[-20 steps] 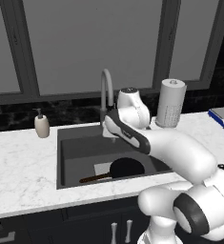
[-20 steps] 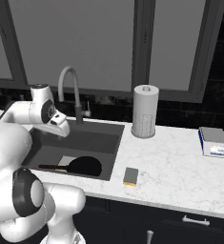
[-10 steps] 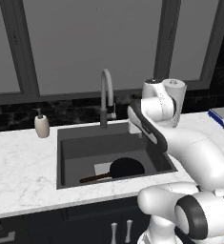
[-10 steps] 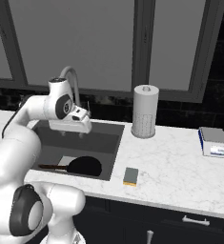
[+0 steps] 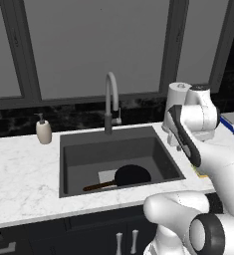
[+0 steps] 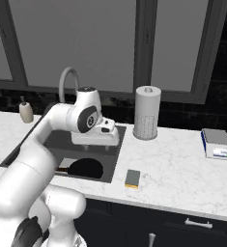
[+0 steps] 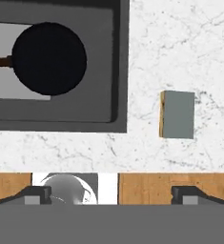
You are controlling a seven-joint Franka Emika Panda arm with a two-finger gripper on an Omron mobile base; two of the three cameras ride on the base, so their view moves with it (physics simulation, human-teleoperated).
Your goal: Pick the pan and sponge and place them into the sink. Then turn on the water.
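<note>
Currently the pan (image 5: 132,175) lies flat in the sink (image 5: 73,154), its handle across the lighter square. Over the last second the arm has swung from the faucet (image 5: 111,99) side to the basin's right edge. The pincer (image 7: 111,193) stands fully open and holds nothing. The sponge (image 6: 132,178) rests on the tabletop (image 6: 182,169), just beside the sink rim. Judgement: first placement complete; sponge pickup is next, water not yet running.
</note>
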